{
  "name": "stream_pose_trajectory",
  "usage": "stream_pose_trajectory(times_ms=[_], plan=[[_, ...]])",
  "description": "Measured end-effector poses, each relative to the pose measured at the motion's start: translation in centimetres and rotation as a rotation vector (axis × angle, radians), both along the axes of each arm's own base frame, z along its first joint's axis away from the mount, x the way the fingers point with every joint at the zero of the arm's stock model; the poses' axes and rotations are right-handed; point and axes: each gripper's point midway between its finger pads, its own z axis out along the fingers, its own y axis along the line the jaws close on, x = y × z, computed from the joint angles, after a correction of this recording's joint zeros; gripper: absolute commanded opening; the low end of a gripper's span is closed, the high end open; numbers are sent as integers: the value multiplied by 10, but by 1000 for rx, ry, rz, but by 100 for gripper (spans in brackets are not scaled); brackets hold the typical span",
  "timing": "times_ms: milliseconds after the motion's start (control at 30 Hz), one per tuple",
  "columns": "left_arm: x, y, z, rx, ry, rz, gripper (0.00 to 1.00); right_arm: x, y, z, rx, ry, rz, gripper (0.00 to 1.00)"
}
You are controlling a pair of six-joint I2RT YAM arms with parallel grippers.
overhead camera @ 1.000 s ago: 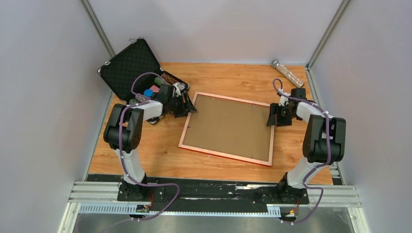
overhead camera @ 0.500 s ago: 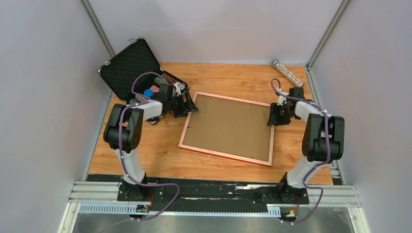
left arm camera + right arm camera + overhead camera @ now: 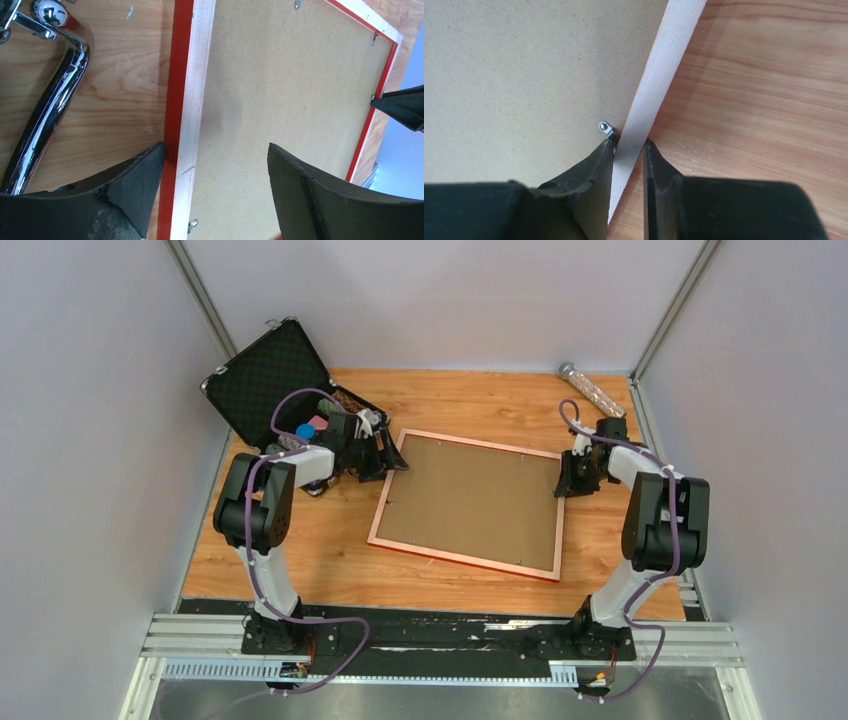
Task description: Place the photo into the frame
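Note:
The frame lies face down in the middle of the table, with its pinkish rim up and a brown backing board filling it. The photo is hidden. My left gripper is at the frame's upper left edge. In the left wrist view it is open, one finger outside the red and white rim and the other over the board. My right gripper is at the right edge. In the right wrist view it is shut on the white rim, beside a small metal tab.
An open black foam-lined case holding small items stands at the back left, just behind the left gripper. Its chrome handle lies close to the frame's left edge. A glittery tube lies at the back right. Grey walls enclose the table.
The right gripper's fingers have closed onto the frame's right rim. The left gripper's fingers have spread a little wider. The frame has not moved.

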Motion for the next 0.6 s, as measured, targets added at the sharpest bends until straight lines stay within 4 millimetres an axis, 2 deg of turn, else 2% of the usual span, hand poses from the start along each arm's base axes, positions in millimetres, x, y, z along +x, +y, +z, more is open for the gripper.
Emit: stream_pose_trajectory(times_ms=[100, 233, 367, 600], plan=[[0, 0, 0, -3, 3, -2, 84, 0, 0, 0, 1, 0, 0, 20], [0, 0, 0, -3, 3, -3, 84, 0, 0, 0, 2, 2, -2, 36], [0, 0, 0, -2, 3, -5, 84, 3, 4, 3, 27, -4, -2, 46], [0, 0, 0, -1, 3, -5, 84, 7, 8, 8, 64, -4, -11, 46]])
